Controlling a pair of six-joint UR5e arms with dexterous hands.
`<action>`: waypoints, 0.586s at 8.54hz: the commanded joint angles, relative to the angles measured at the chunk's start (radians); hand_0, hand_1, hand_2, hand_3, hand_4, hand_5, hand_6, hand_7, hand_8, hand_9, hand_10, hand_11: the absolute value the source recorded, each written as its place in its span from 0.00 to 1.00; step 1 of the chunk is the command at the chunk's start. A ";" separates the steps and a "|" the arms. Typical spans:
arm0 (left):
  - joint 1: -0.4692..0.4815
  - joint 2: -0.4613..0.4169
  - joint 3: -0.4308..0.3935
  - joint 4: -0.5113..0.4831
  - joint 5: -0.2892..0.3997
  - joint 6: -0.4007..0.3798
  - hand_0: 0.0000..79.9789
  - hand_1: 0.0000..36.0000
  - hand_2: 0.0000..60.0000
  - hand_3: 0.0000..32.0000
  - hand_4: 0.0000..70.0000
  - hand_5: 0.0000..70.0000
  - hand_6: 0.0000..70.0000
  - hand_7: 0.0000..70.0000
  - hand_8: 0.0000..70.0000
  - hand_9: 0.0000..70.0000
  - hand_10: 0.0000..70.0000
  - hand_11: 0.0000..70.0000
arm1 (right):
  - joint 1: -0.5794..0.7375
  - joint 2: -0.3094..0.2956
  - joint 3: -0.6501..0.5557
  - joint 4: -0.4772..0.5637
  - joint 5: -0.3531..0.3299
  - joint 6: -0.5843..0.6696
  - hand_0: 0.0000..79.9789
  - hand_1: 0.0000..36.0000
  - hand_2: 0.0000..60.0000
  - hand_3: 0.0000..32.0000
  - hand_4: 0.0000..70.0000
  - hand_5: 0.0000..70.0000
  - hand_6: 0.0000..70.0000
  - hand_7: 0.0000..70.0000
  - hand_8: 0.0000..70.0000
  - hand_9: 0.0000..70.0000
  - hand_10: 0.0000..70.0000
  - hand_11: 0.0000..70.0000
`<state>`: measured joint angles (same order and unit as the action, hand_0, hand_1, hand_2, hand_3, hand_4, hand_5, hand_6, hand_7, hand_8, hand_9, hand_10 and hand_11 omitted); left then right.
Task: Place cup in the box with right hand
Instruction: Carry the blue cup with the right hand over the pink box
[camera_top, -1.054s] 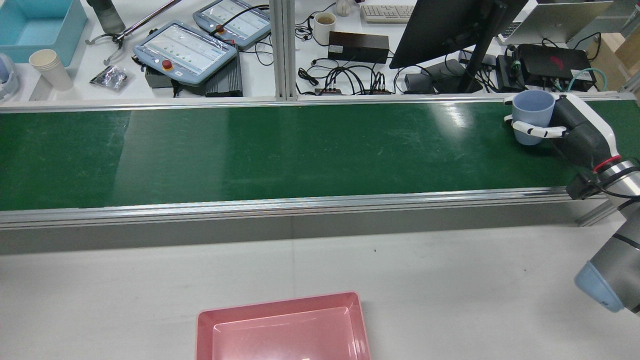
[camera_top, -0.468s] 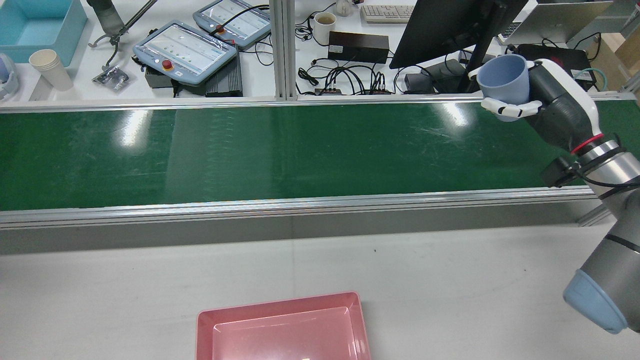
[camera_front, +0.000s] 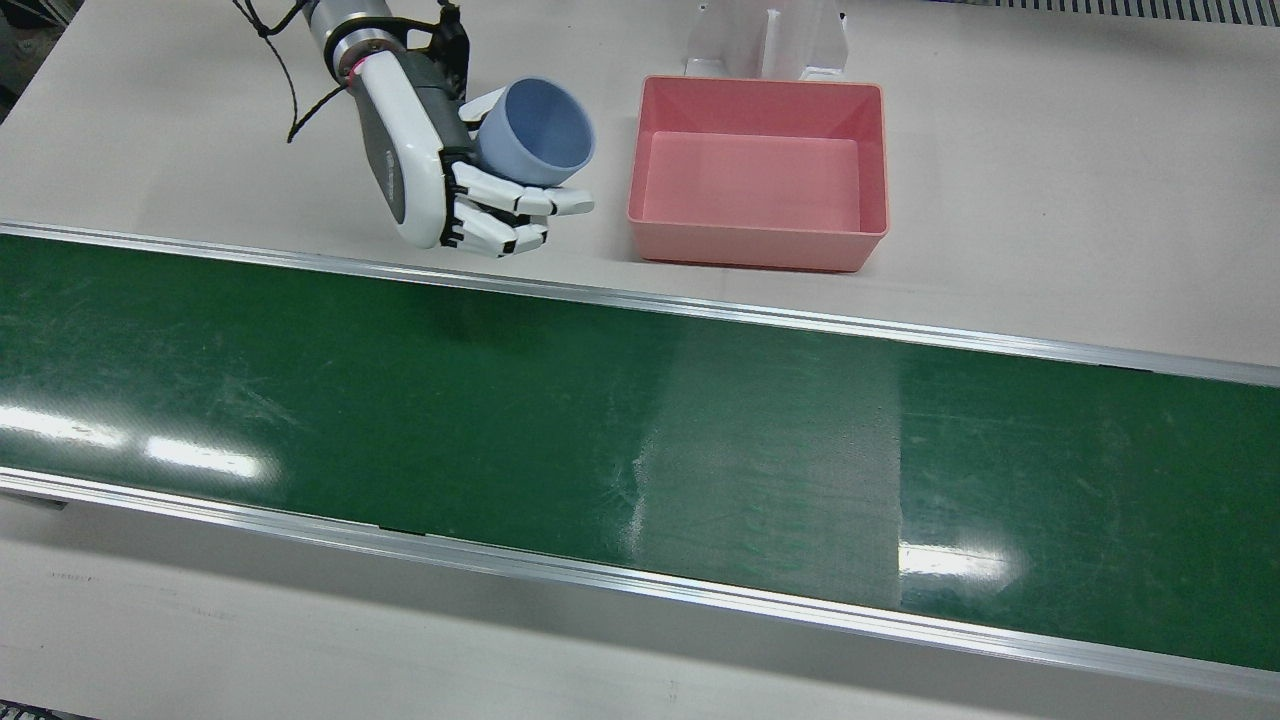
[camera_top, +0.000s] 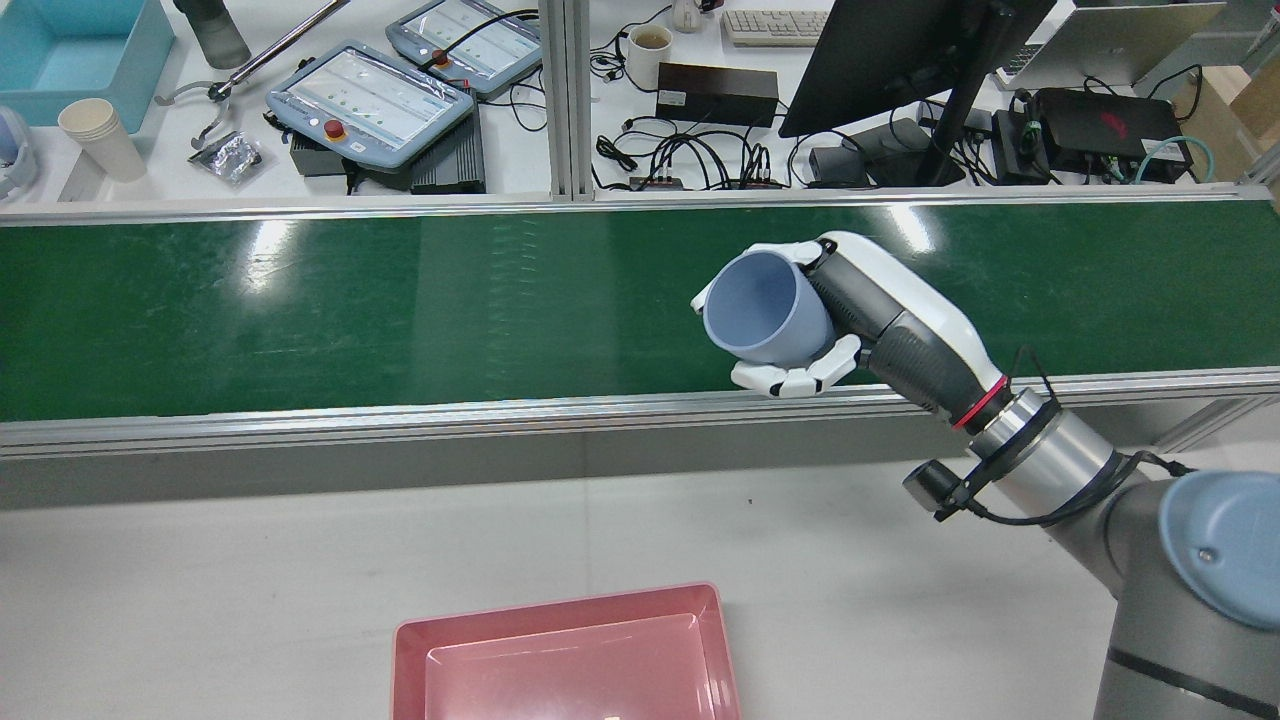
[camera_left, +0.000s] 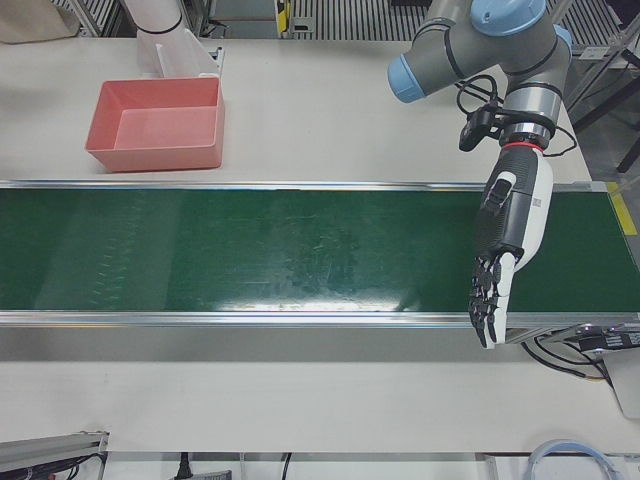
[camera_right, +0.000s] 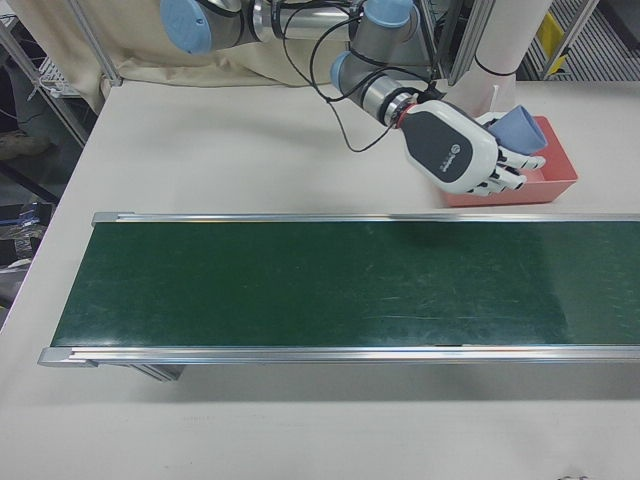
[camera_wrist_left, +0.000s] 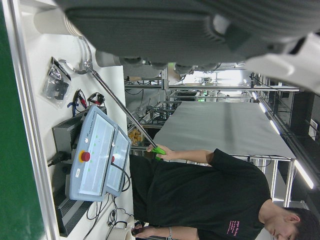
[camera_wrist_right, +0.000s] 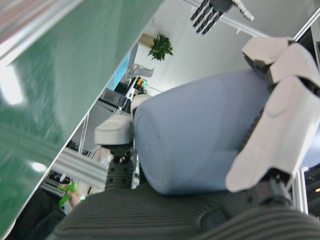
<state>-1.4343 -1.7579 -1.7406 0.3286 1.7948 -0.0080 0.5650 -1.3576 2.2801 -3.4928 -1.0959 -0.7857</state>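
Front view, left to right: I am holding the right hand (camera_front: 440, 170) above the white desk (camera_front: 1050, 200), its fingers (camera_front: 510, 205) wrapping around the blue cup (camera_front: 535, 135), which is tilting in the air with its mouth open toward the camera. The pink box (camera_front: 760, 170) is sitting just right of the cup, apart from it. The left hand (camera_left: 505, 250) is hanging over the green belt (camera_front: 400, 420) at the far right, fingers stretching out straight, gripping nothing.

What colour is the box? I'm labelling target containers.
Pink box, clearest in the front view.
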 joint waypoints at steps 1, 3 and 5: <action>0.002 0.000 0.001 0.000 0.000 0.000 0.00 0.00 0.00 0.00 0.00 0.00 0.00 0.00 0.00 0.00 0.00 0.00 | -0.264 0.022 0.062 -0.005 0.071 -0.182 0.65 1.00 1.00 0.00 0.78 0.27 0.59 1.00 0.98 1.00 0.84 1.00; 0.000 0.000 0.001 0.000 0.000 0.000 0.00 0.00 0.00 0.00 0.00 0.00 0.00 0.00 0.00 0.00 0.00 0.00 | -0.391 0.020 0.056 -0.003 0.120 -0.255 0.61 1.00 1.00 0.00 0.62 0.24 0.54 1.00 0.91 1.00 0.76 1.00; 0.000 0.000 0.001 0.000 0.000 0.000 0.00 0.00 0.00 0.00 0.00 0.00 0.00 0.00 0.00 0.00 0.00 0.00 | -0.470 0.025 0.049 0.005 0.163 -0.279 0.61 0.75 0.91 0.00 0.17 0.14 0.23 0.79 0.37 0.62 0.28 0.43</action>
<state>-1.4341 -1.7579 -1.7396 0.3278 1.7947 -0.0077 0.1854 -1.3364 2.3341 -3.4946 -0.9786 -1.0270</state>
